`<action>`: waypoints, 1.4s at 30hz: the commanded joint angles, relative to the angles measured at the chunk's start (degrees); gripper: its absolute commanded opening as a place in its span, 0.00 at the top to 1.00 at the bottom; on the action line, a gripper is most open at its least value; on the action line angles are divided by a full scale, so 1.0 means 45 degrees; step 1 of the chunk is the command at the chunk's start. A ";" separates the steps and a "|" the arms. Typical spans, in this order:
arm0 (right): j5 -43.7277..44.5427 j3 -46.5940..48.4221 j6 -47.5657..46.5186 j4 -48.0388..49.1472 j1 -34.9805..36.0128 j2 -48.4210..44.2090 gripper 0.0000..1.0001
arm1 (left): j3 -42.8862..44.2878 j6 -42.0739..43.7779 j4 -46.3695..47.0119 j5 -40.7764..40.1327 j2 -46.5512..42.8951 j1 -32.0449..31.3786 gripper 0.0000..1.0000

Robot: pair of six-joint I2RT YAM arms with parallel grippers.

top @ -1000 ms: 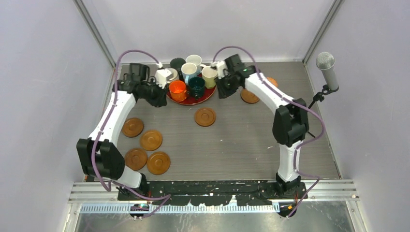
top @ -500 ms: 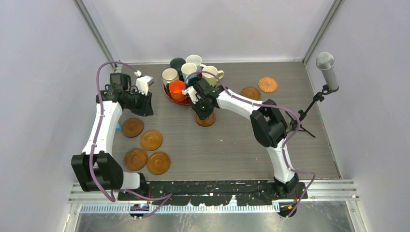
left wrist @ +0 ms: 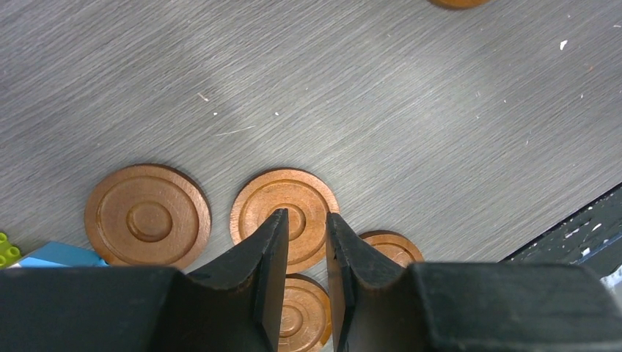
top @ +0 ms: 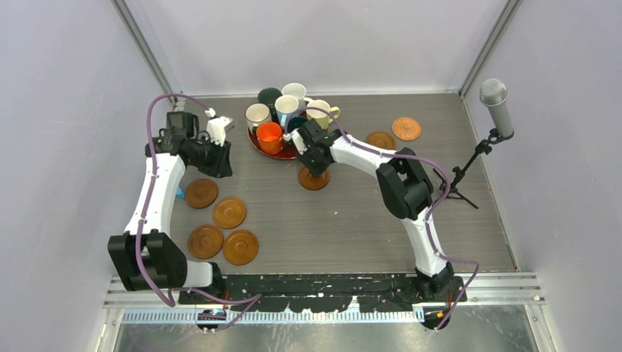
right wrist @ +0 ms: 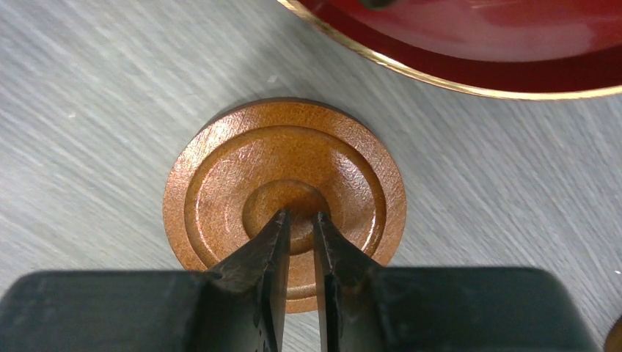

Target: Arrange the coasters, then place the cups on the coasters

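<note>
Several cups stand packed on the red tray at the back, among them an orange cup, a pale yellow cup and a light blue cup. My right gripper is shut and empty, its tips over the centre of a brown coaster just in front of the tray. My left gripper hangs partly open and empty left of the tray, above the coasters grouped at the near left. Two more coasters lie at the back right.
A microphone on a stand rises at the right edge. A small blue and green brick lies beside the leftmost coaster. The tray's gold-edged rim runs close behind the right gripper. Walls enclose three sides.
The right arm swung from beside the tray's right to its front, down over the single coaster, jaws closing. The left arm drew back leftward from the tray.
</note>
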 commanded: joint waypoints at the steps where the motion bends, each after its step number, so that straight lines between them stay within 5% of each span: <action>1: 0.0904 -0.0048 -0.0259 -0.0406 -0.0932 -0.0081 0.77 | 0.0031 0.0495 0.0135 0.0051 0.0098 0.0065 0.72; 14: 0.0859 -0.0163 -0.1202 -0.1158 -0.3185 -0.0503 0.77 | -0.0479 0.1759 0.0158 -0.0314 0.0558 0.0060 0.71; 35: 0.0976 -0.0395 -0.1342 -0.1318 -0.3748 -0.1102 0.77 | -0.2329 0.4925 0.0012 -0.1785 0.1410 0.0063 0.69; 42: -0.1785 0.0230 -0.0566 -0.1318 -0.3716 -0.1960 0.72 | -0.3377 0.6480 0.0314 -0.2475 0.1771 0.0075 0.69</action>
